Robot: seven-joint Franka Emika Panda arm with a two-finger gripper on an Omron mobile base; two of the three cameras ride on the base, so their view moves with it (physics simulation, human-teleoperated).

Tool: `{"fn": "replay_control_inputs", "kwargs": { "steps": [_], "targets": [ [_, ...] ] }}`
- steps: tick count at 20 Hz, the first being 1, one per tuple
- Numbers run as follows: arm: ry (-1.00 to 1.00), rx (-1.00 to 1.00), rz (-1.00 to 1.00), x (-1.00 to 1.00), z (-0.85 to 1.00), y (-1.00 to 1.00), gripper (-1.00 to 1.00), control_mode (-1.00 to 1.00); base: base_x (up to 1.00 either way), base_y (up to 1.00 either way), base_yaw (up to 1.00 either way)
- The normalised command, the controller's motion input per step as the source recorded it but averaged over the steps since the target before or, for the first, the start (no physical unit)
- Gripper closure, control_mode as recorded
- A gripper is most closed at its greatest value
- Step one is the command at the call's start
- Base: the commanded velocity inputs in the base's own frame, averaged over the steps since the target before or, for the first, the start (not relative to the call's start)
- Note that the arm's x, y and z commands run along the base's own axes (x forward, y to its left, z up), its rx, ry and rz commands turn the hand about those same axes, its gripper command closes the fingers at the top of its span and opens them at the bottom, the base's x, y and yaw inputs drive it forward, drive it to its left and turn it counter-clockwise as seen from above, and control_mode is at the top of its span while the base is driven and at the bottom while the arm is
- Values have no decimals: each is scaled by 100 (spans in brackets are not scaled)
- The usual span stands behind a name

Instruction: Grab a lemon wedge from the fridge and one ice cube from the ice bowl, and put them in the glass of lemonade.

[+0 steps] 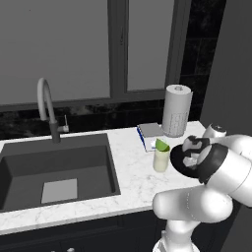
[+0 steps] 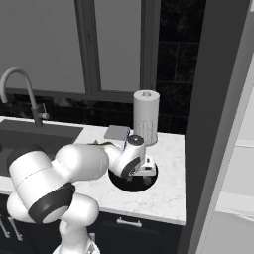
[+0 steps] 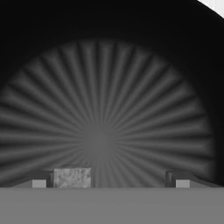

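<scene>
Tool (image 3: 109,177) hung open low inside the round glossy black ice bowl (image 3: 105,87), a small pale grey ice cube (image 3: 72,177) lying just inside the finger at lower left of hand view, so closing needed a leftward shift.

Base views flank counter (image 1: 133,172); hand view close inside ice bowl (image 3: 105,109)

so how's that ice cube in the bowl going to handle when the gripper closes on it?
Probably slippery: the ice cube lies on the glossy, ribbed floor of the ice bowl beside one fingertip, off-centre in the open gripper, so it may skid. Small and blocky, likely light and rigid.
</scene>
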Motion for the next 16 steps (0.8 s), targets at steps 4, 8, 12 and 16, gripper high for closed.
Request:
{"fn": "replay_control_inputs", "kwargs": {
  "steps": [4,8,12,16],
  "targets": [
    [0,0,0,-3,0,5,-100,-100,0,0,0],
    [0,0,0,0,0,21,-100,-100,0,0,0],
    [1,0,0,-1,0,4,-100,-100,0,0,0],
    [3,0,0,0,0,0,-100,-100,0,0,0]
  ]
}}
